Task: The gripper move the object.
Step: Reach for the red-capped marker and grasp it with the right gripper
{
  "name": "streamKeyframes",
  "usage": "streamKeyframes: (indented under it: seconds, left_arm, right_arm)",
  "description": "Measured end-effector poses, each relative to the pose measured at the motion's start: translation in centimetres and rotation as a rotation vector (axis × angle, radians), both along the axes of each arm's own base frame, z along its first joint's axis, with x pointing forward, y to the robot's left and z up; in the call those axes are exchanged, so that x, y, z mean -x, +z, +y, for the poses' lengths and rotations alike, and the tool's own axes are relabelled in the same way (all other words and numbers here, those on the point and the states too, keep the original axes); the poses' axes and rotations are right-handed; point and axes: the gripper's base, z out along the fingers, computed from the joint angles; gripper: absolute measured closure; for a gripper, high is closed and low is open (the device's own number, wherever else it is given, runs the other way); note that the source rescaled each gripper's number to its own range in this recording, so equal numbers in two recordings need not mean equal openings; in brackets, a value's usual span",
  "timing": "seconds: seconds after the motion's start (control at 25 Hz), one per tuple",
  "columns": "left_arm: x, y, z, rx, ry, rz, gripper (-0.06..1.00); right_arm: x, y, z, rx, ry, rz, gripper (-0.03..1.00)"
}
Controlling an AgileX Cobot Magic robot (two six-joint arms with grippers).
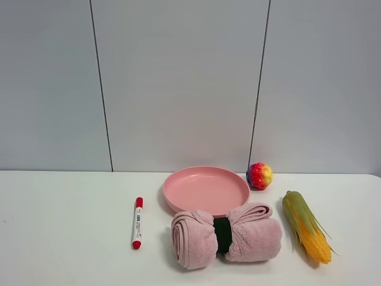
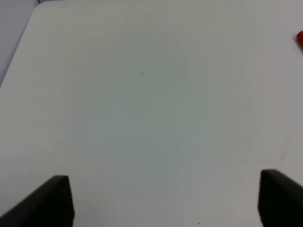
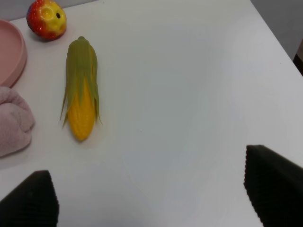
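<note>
1. The marker pen [image 1: 137,223] lies on the table [image 1: 59,226], left of the plate [image 1: 206,189] and apart from it, running front to back.
2. The plate sits mid-table, toward the back.
3. A rolled towel [image 1: 226,235] lies just in front of the plate, hiding part of its front rim.
4. A ball [image 1: 259,176] rests just beside the plate's right rear rim.
5. A corn cob [image 1: 306,226] lies right of the towel, apart from it and in front of the ball, running front to back.
</note>
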Motion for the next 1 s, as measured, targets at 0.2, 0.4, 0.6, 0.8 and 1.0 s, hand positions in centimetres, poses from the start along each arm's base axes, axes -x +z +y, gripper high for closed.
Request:
streamKeyframes:
  seconds: [0.2,0.4,0.6,0.8,1.0]
  left_arm:
    - [0.00,0.00,0.00,0.000,0.000,0.000,-0.06]
    - [0.00,0.00,0.00,0.000,0.000,0.000,-0.06]
    - [0.00,0.00,0.00,0.000,0.000,0.000,-0.06]
    - [0.00,0.00,0.00,0.000,0.000,0.000,-0.06]
    - [0.00,0.00,-0.01,0.001,-0.001,0.000,-0.06]
  right_arm:
    - [0.00,0.00,0.00,0.000,0.000,0.000,0.17]
    - [0.00,0.00,0.00,0.000,0.000,0.000,0.17]
    - [0.00,0.00,0.00,0.000,0.000,0.000,0.17]
    - [0.00,0.00,0.00,0.000,0.000,0.000,0.17]
    - [-0.01,0.01,0.05,-0.005,0.003,-0.001,0.17]
